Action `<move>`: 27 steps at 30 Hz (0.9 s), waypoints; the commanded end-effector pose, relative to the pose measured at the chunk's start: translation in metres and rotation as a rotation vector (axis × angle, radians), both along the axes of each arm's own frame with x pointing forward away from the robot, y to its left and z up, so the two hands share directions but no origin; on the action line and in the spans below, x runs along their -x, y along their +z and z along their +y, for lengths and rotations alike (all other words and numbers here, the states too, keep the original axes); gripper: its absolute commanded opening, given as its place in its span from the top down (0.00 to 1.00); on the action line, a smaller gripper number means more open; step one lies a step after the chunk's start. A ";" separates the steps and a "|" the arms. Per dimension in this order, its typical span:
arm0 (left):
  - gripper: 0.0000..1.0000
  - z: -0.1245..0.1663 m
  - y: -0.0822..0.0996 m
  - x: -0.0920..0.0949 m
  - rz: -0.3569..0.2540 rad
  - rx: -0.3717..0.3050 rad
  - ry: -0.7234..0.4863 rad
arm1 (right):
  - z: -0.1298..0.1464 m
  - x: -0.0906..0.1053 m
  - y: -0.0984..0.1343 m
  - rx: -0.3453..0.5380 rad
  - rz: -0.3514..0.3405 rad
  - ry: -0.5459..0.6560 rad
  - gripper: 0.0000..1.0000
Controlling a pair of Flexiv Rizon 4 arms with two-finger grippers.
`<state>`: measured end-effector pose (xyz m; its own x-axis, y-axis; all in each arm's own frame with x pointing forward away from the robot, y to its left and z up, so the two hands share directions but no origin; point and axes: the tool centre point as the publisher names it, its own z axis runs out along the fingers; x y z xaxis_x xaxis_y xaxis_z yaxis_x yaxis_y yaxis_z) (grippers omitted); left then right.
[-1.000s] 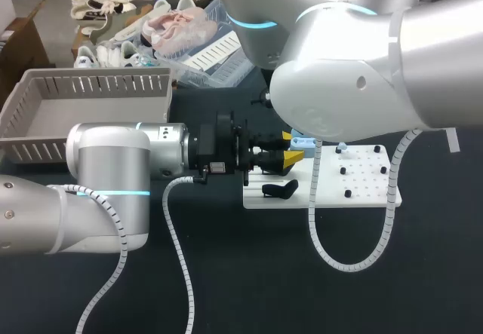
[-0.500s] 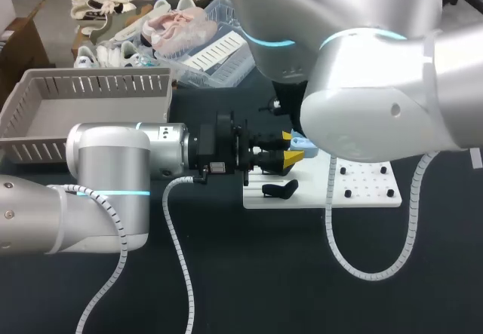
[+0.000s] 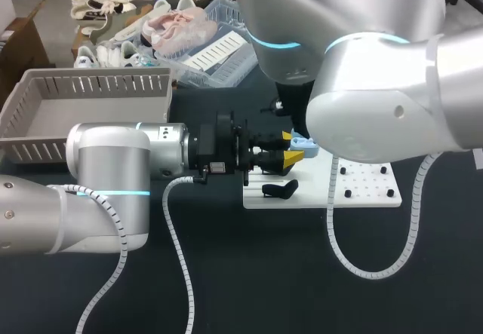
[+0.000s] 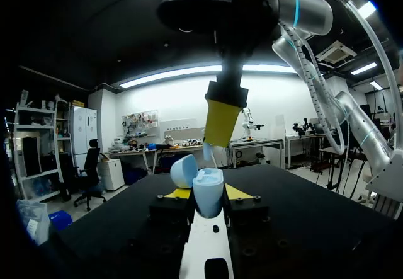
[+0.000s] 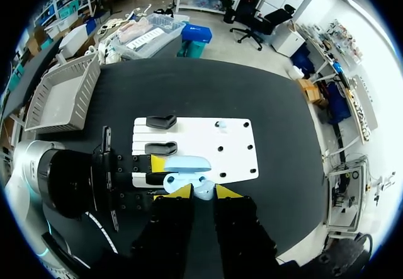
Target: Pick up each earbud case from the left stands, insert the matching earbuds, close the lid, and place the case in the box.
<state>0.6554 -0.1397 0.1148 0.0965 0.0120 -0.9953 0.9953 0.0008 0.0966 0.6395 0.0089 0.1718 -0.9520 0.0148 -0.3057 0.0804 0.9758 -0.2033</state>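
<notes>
Now, earbud case [image 4: 208, 187]: light blue, lid swung open, held up above the white board [image 3: 370, 198].
Left gripper [image 3: 290, 155]: level over the board's left end, yellow tips clamped on the case from two sides.
Right gripper [image 5: 204, 192]: straight above the case and the board, pointing down; it holds a light blue earbud.
Black stands [image 5: 162, 121]: three, on the board's left end.
Box [image 3: 23, 115]: grey, slatted walls, well beyond the board's left end.

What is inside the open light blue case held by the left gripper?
The case has its lid open, and its inside is visible: the left wrist view shows the open top with its hollows for the earbuds.
</notes>
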 end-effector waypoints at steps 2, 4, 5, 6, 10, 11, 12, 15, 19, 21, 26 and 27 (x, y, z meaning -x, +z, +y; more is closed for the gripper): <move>1.00 -0.001 -0.001 -0.001 0.000 0.000 0.000 | 0.003 -0.003 -0.002 0.002 0.009 0.002 1.00; 1.00 -0.001 -0.001 -0.001 0.000 0.000 0.000 | 0.003 -0.003 -0.003 0.002 0.011 0.002 1.00; 1.00 -0.001 -0.001 -0.001 0.000 0.000 0.000 | 0.003 -0.004 -0.003 0.001 0.012 0.002 1.00; 1.00 -0.001 -0.001 -0.001 0.000 0.000 0.000 | 0.003 -0.004 -0.004 0.001 0.014 0.003 1.00; 1.00 -0.001 -0.001 -0.001 0.000 0.000 0.000 | 0.004 -0.004 -0.006 0.002 0.020 0.006 1.00; 1.00 -0.001 -0.001 -0.001 0.000 0.000 0.000 | 0.004 -0.004 -0.007 0.003 0.021 0.006 1.00; 1.00 -0.001 -0.001 -0.001 0.000 0.000 0.000 | 0.004 -0.004 -0.007 0.003 0.023 0.006 1.00; 1.00 -0.001 -0.001 -0.001 0.000 0.000 0.000 | 0.004 -0.003 -0.008 0.005 0.026 0.005 1.00; 1.00 -0.001 -0.001 -0.001 0.000 0.000 0.000 | 0.002 -0.004 -0.010 0.005 0.023 0.001 1.00; 1.00 -0.001 -0.001 -0.001 0.000 0.000 0.000 | 0.002 -0.004 -0.010 0.005 0.023 0.000 1.00; 1.00 -0.001 -0.001 -0.001 0.000 0.000 0.000 | 0.001 -0.004 -0.012 0.006 0.025 -0.003 1.00; 1.00 -0.001 -0.001 -0.001 0.000 0.000 0.000 | 0.001 -0.004 -0.012 0.006 0.025 -0.005 1.00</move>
